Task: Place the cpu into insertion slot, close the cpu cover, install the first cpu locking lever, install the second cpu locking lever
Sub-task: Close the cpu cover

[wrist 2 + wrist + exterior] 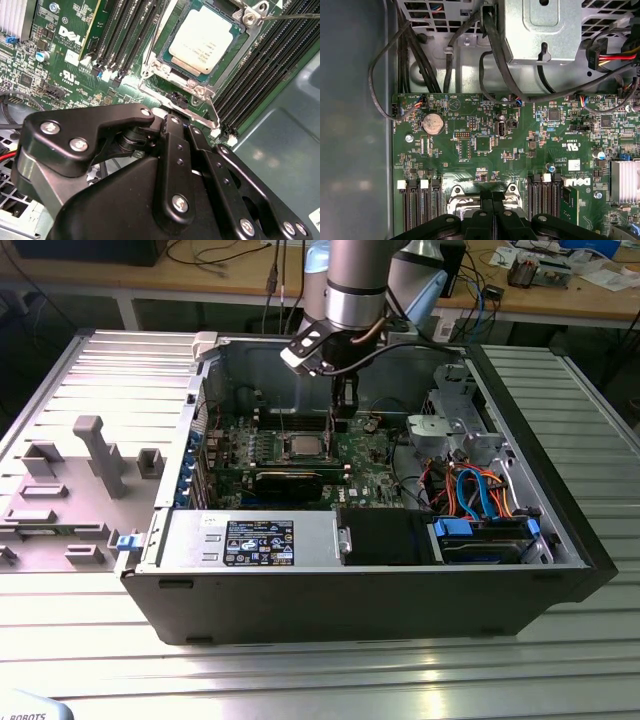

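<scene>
While your gripper (pixel 342 418) hangs low inside the open computer case (pixel 350 600), its fingers are pressed together at the edge of the insertion slot (pixel 456 202).

You have no gap between the fingers in the first wrist view and nothing visibly clamped there. In the second wrist view the fingertips (pixel 172 125) sit right at the edge of the raised cpu cover, though you cannot tell whether they touch it. Just beyond, the cpu (pixel 202 36) lies flat in the slot with the cpu cover (pixel 235 57) still open beside it, and a thin lever (pixel 287 15) runs past its far corner. Black memory slots (pixel 260 65) flank the socket closely on both sides, with the grey case wall (pixel 285 145) beyond them. In the exterior view the graphics card (pixel 290 480) lies near the socket, and the drive cage (pixel 450 425) stands well apart toward the exterior view's right.
</scene>
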`<state>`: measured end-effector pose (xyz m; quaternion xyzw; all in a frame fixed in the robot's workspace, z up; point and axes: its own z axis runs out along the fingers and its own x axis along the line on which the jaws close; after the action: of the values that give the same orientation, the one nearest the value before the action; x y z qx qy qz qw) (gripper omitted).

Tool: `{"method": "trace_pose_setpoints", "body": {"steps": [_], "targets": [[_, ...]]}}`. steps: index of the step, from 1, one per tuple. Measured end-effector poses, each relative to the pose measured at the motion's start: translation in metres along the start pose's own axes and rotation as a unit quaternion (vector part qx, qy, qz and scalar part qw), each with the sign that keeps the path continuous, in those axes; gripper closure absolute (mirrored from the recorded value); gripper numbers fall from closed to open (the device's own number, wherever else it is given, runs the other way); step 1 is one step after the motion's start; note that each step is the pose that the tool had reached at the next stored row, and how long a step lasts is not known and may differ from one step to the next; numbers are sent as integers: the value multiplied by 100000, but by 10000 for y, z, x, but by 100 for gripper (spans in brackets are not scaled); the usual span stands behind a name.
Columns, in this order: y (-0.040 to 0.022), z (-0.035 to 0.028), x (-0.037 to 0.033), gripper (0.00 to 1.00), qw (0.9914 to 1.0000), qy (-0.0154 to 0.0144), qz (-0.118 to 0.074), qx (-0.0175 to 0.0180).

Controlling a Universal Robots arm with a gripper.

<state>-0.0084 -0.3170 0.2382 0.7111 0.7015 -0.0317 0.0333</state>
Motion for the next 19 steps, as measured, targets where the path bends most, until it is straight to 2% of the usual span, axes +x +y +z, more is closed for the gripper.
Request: {"method": "trace_pose_setpoints", "body": {"steps": [19], "targets": [[-58, 1, -1, 89, 100000, 3, 0, 0]]}}
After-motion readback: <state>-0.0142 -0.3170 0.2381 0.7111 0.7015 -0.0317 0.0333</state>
